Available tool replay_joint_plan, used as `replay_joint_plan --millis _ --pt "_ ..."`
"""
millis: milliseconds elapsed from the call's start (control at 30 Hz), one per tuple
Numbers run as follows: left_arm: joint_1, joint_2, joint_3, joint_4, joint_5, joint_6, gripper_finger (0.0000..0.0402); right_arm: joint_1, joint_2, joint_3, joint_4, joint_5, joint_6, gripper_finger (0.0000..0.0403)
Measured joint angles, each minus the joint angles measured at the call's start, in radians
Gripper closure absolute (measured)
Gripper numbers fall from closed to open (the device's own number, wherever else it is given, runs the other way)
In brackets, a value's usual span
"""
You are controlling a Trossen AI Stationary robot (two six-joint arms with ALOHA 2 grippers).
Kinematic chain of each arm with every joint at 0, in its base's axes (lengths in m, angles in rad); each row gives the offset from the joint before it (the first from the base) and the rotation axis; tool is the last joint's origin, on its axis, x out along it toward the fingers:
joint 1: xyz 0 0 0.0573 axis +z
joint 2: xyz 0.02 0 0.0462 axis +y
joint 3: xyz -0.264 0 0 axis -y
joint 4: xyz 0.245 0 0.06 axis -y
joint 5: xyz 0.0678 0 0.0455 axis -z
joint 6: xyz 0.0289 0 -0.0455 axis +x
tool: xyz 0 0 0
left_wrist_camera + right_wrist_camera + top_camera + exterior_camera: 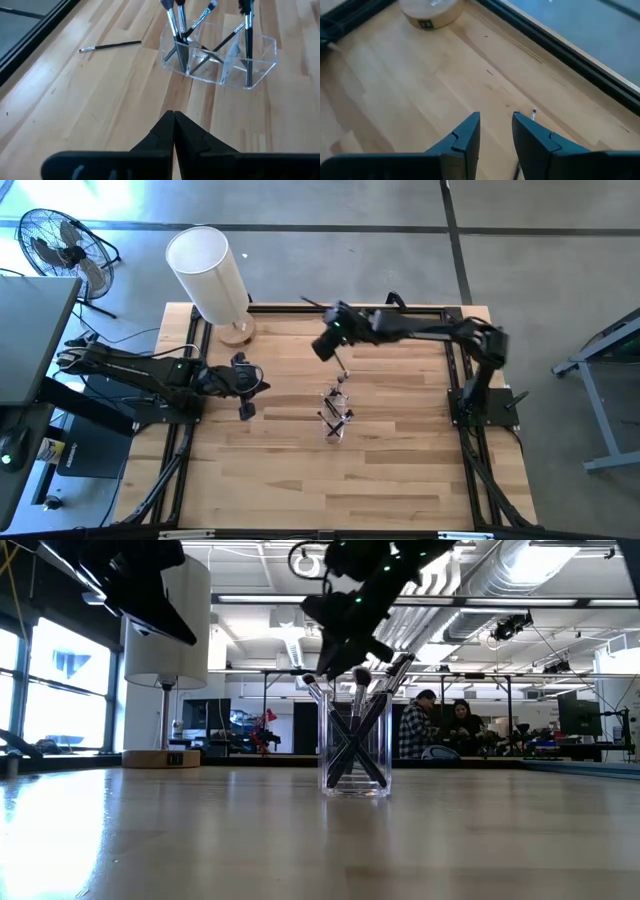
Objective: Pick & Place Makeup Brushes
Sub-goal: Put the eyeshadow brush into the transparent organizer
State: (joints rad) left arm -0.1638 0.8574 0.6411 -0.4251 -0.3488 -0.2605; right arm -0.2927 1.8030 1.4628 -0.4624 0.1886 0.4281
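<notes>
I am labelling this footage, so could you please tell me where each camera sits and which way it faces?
High view: above the table, looking straight down; both arms show, left gripper and right gripper.
Low view: at table-top height, looking level at the clear holder of makeup brushes; arms enter from above.
Left wrist view: on the left arm, facing the holder and a loose brush; its shut fingers show.
Right wrist view: on the right arm, facing the wooden lamp base; its parted fingers show.
Shared: high, low and left wrist views all show the holder.
</notes>
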Motion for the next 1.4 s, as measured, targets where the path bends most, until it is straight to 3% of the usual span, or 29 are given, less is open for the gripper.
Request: replay_joint_plan --millis 233,400,867,967,1200,1400 --pt "0.000 0.000 0.000 -0.003 0.002 -0.036 0.0401 -0.081 0.235 0.310 -0.331 -0.032 -0.006 0.0295" --pt "0.000 0.000 0.000 -0.041 -0.009 -0.063 0.0401 -0.117 0.345 0.411 -0.512 -0.067 0.001 0.0295" --pt "0.000 0.000 0.000 -0.122 -0.114 -0.115 0.0401 -0.134 0.359 0.188 -0.431 -0.181 0.012 0.0294" --pt "0.000 0.000 0.000 -0.124 -0.114 -0.116 0.0401 -0.134 0.359 0.175 -0.376 -0.233 0.016 0.0294" --pt "0.000 0.000 0.000 -0.128 -0.115 -0.129 0.0401 -0.126 0.359 0.175 -0.351 -0.179 0.012 0.0294" --pt "0.000 0.000 0.000 -0.132 -0.115 -0.138 0.0401 -0.126 0.359 0.175 -0.332 -0.211 0.012 0.0294"
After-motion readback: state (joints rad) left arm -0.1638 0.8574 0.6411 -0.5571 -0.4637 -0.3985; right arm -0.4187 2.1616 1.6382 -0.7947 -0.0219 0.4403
